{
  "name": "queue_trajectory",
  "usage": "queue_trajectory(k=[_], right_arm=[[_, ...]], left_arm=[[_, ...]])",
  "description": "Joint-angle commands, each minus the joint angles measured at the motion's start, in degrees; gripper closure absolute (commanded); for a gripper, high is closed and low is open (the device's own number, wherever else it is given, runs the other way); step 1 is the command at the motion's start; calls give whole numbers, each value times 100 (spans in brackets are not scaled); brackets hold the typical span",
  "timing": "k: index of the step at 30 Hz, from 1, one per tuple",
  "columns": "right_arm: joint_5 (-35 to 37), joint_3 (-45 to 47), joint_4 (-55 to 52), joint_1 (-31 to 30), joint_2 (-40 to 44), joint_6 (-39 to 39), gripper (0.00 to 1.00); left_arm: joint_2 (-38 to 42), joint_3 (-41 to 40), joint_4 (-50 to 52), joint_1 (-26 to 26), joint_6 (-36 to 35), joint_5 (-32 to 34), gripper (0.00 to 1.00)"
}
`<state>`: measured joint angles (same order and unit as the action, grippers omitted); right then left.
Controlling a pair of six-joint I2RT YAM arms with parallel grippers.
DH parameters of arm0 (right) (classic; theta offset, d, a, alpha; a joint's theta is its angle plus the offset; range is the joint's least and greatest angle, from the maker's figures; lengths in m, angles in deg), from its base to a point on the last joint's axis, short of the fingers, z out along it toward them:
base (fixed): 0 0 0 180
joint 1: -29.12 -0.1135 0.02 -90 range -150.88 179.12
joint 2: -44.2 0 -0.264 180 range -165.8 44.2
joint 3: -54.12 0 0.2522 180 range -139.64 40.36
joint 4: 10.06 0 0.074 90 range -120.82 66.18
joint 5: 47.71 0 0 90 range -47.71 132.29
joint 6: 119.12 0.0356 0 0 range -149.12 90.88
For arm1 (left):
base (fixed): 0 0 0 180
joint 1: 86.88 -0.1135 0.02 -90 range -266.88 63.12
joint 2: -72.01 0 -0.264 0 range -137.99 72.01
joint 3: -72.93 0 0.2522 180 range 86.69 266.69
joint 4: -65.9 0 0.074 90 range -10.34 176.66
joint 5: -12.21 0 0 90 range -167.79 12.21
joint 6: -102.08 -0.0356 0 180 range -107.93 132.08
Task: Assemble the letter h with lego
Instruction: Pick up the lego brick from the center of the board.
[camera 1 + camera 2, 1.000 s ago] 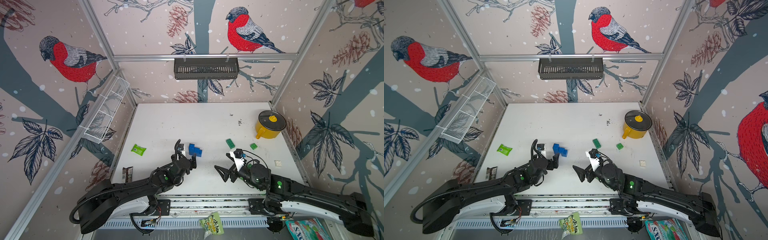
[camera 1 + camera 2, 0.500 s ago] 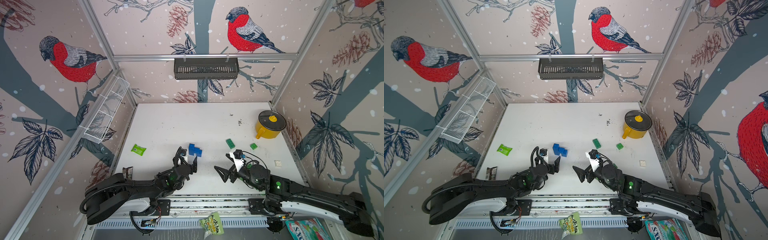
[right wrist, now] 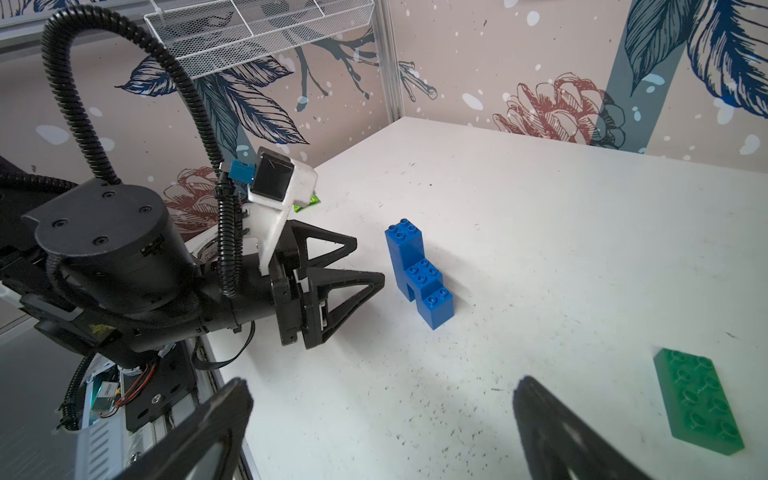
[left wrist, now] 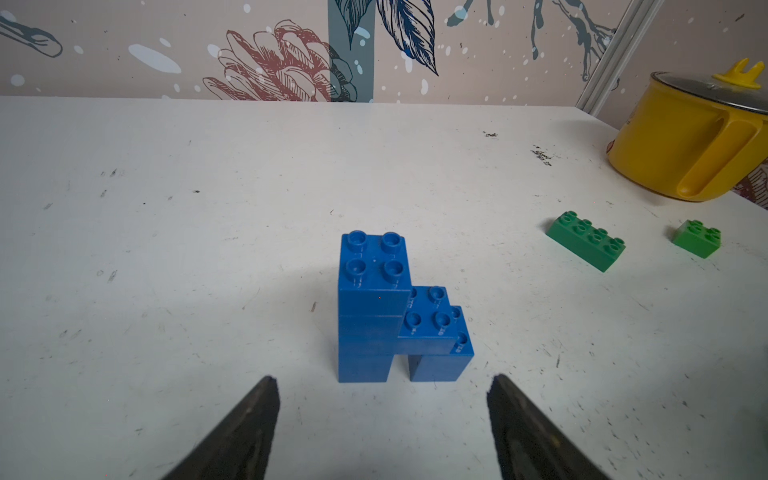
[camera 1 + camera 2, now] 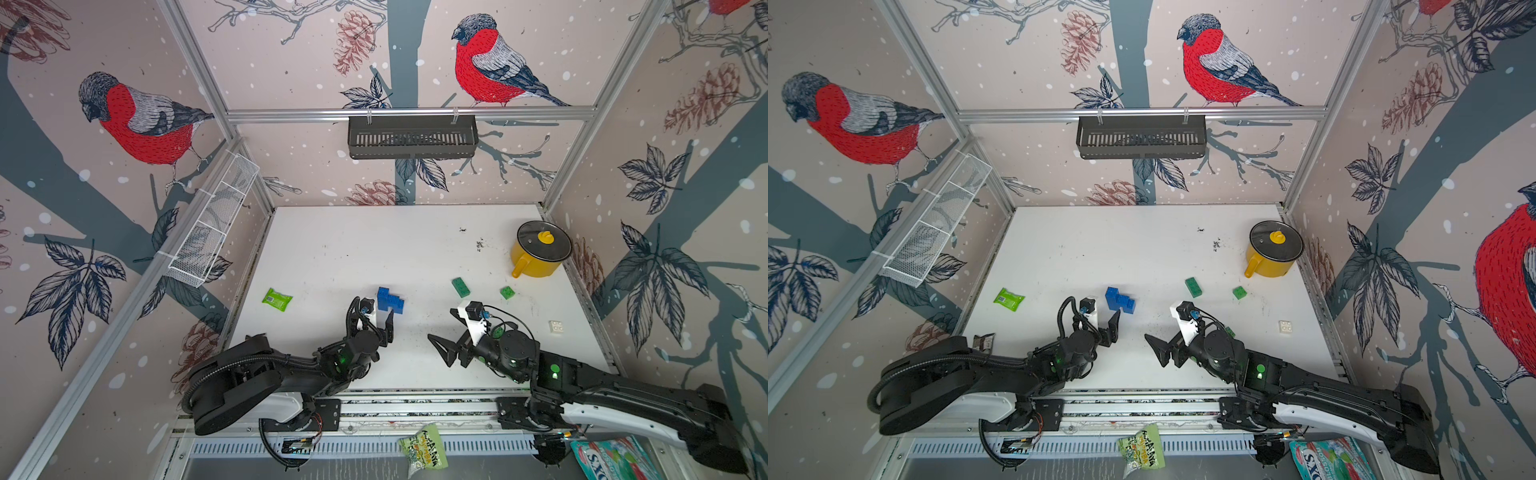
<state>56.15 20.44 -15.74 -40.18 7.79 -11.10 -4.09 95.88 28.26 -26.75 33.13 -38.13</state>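
— Where was the blue lego stack found?
— On the white table, just ahead of the left gripper and touched by nothing. Its jaws were seen parted and empty.
— And the right gripper?
— Spread wide, with nothing held, well apart from the stack.
— What was shown by one view only?
— The gap under the stack's bridge was shown in the wrist views and lost in both top views. The white brick was caught only from above, near the table's right edge. A green spot by the right wrist was perhaps another brick.
— The green ones?
— The oblong green brick and the square green brick were laid between stack and yellow pot.
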Motion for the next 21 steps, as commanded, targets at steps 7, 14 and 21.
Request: queue_trajectory(k=[7,14,21], right_arm=[[-112,21,308,-15,18,-28,0],[-155,32,344,-14,-44,-64,1],[-217,32,370,-16,-56,-88,1]], left_arm=[[-444,192,-844,-20,-117,372,27],[-741,412,-926,-168,-259,219,29],[-979,551,-1037,-318,-296,125,33]])
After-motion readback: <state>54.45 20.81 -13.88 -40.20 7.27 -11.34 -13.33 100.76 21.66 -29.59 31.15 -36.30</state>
